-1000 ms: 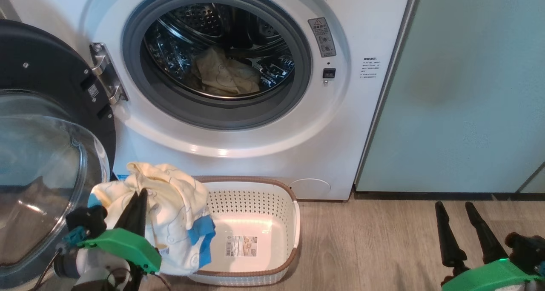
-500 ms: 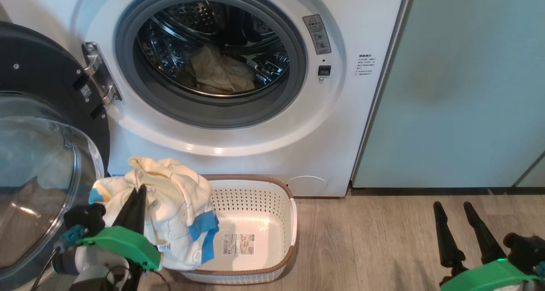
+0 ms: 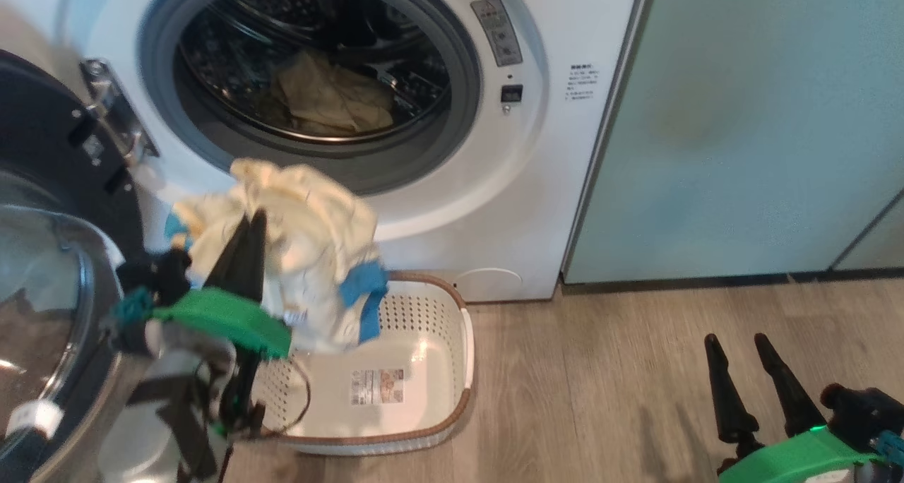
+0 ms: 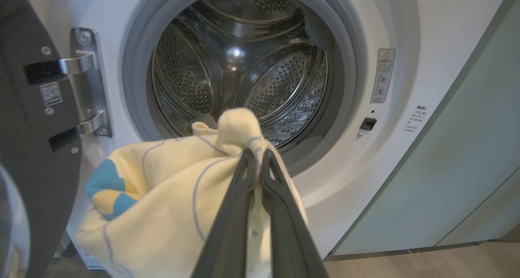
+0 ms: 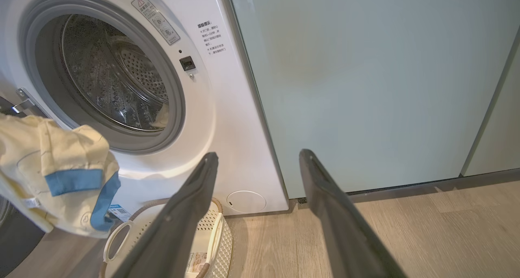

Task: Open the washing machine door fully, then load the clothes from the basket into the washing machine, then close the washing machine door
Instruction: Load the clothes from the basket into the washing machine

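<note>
The white washing machine [image 3: 558, 151] stands with its black, glass-bulged door [image 3: 42, 186] swung wide to the left. One cream garment [image 3: 328, 98] lies in the steel drum [image 4: 252, 66]. My left gripper [image 3: 253, 222] is shut on a bundle of cream clothes with blue trim [image 3: 311, 222], lifted above the basket [image 3: 431, 306] and just below the drum opening. In the left wrist view the gripper [image 4: 256, 154] pinches the cloth [image 4: 162, 180] in front of the gasket. My right gripper [image 3: 734, 342] is open and holds nothing, low over the floor at the right. The basket's inside shows only its label.
Pale green cabinet panels [image 3: 741, 116] stand right of the machine. Wood floor [image 3: 600, 384] lies between the basket and my right gripper [image 5: 259, 156]. The door's steel hinge [image 3: 113, 112] juts out left of the opening. The held clothes [image 5: 53, 160] hang over the basket [image 5: 219, 237].
My left gripper has lifted the clothes up out of the basket toward the drum opening. The head camera has shifted. My right gripper has stayed where it was, still open.
</note>
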Robot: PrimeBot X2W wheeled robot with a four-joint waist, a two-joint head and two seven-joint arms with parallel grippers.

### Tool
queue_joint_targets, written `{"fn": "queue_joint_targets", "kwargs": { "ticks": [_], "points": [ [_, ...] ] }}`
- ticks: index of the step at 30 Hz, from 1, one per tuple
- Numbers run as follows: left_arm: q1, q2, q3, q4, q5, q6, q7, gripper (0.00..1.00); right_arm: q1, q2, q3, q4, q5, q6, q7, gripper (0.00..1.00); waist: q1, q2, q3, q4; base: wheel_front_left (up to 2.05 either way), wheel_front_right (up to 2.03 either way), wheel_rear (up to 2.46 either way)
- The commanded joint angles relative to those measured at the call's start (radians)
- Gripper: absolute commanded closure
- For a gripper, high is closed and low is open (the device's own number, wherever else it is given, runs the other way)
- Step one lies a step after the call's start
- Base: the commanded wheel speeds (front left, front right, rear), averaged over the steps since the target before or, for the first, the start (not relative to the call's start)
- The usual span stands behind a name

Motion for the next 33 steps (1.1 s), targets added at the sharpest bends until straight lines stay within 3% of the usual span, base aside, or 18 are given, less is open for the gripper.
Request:
{"fn": "queue_joint_targets", "kwargs": {
  "ticks": [1,19,33],
  "points": [
    [-0.105,0.022,0.027,-0.030,0.012,-0.003,-0.011,1.00,-0.052,-0.009,0.023,-0.029,0.005,0.000,-0.010,0.00,-0.0001,0.0000,0.031,-0.022,0.00,0.00,0.00],
    [-0.589,0.064,0.069,0.204,0.048,-0.003,-0.011,1.00,-0.187,0.027,0.063,-0.047,0.007,0.000,-0.010,0.00,-0.0001,0.0000,0.292,-0.145,0.00,0.00,0.00],
    [-0.952,0.139,0.087,0.460,0.125,-0.007,-0.011,1.00,-0.275,0.051,0.088,-0.058,0.009,0.000,-0.010,0.00,-0.0001,0.0000,0.485,-0.228,0.00,0.00,0.00]
  ]
}}
